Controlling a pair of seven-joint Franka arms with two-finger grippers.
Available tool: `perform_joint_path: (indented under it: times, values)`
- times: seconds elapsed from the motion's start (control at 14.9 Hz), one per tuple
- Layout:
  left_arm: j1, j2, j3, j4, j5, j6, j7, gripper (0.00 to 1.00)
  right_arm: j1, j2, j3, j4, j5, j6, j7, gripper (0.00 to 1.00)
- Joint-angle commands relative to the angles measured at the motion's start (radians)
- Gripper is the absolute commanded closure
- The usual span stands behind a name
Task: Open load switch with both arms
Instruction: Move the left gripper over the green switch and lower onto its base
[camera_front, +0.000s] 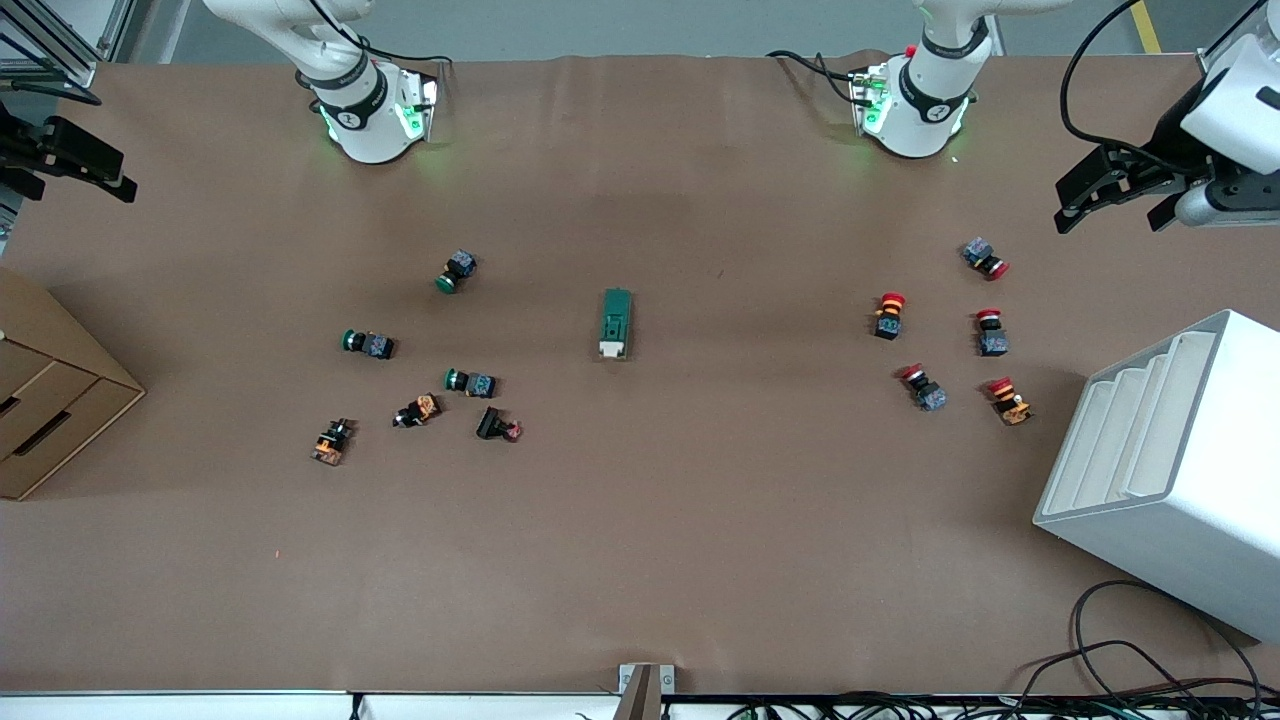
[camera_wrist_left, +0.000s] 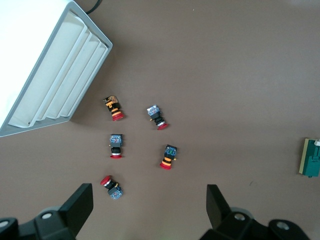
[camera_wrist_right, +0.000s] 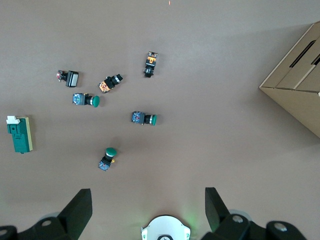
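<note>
High front camera faces robots; both wrist cameras share the load switch (camera_front: 615, 323).

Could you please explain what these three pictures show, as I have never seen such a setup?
Two white robot arms stand at a brown table. One picture looks down from a high camera facing them; the other two come from cameras on each arm's wrist. The left end effector and right end effector hang open at the table's ends, holding nothing. The green load switch lies mid-table. Green push buttons lie toward the right arm's end, near a cardboard box; red push buttons toward the left arm's, near a white rack.
</note>
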Motion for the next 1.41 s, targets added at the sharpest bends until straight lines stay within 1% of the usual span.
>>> perform_joint_path:
  times: [0.0,0.27,0.4,0.47,0.54,0.67,0.74,0.8,0.87,0.94,1.01,1.14,1.34]
  values:
    - [0.005,-0.001,0.0,0.016,-0.002,-0.022,0.013,0.0,-0.015,-0.061,0.011,-0.078,-0.002,0.039,-0.002,0.0]
    - [0.007,0.014,0.006,0.024,0.005,-0.022,0.013,0.0,-0.014,-0.061,0.012,-0.078,-0.001,0.042,0.001,0.0]
    - [-0.007,0.054,-0.003,0.041,0.024,-0.014,0.019,0.0,-0.014,-0.059,0.012,-0.078,0.036,0.044,0.003,0.0]
    - [-0.019,0.071,-0.024,0.041,0.029,0.005,0.004,0.0,-0.014,-0.058,0.012,-0.078,0.042,0.044,0.006,0.0]
    - [-0.03,0.089,-0.052,0.033,0.028,0.057,-0.012,0.0,-0.014,-0.058,0.017,-0.078,0.044,0.047,0.019,0.0]
    - [-0.038,0.153,-0.125,0.029,0.031,0.148,-0.113,0.0,0.001,-0.056,0.023,-0.078,0.045,0.053,0.056,0.0]
    - [-0.052,0.175,-0.18,-0.002,0.058,0.226,-0.216,0.0,0.027,-0.053,0.023,-0.08,0.045,0.053,0.082,0.0]
    - [-0.07,0.201,-0.217,-0.038,0.102,0.328,-0.324,0.0,0.044,-0.052,0.023,-0.078,0.045,0.056,0.117,0.0]
    - [-0.096,0.227,-0.251,-0.066,0.127,0.414,-0.434,0.0,0.063,-0.046,0.023,-0.078,0.045,0.074,0.159,0.0]
    - [-0.134,0.271,-0.267,-0.075,0.162,0.482,-0.567,0.0,0.089,-0.039,0.023,-0.078,0.045,0.087,0.203,0.0]
    - [-0.182,0.319,-0.268,-0.074,0.202,0.522,-0.666,0.0,0.107,-0.026,0.023,-0.078,0.045,0.096,0.248,0.0]
    - [-0.294,0.405,-0.268,-0.071,0.32,0.597,-0.874,0.0,0.144,-0.001,0.023,-0.077,0.045,0.116,0.308,0.0]
    - [-0.432,0.518,-0.27,-0.068,0.518,0.63,-1.157,0.0,0.169,0.04,0.022,-0.069,0.042,0.131,0.297,0.0]
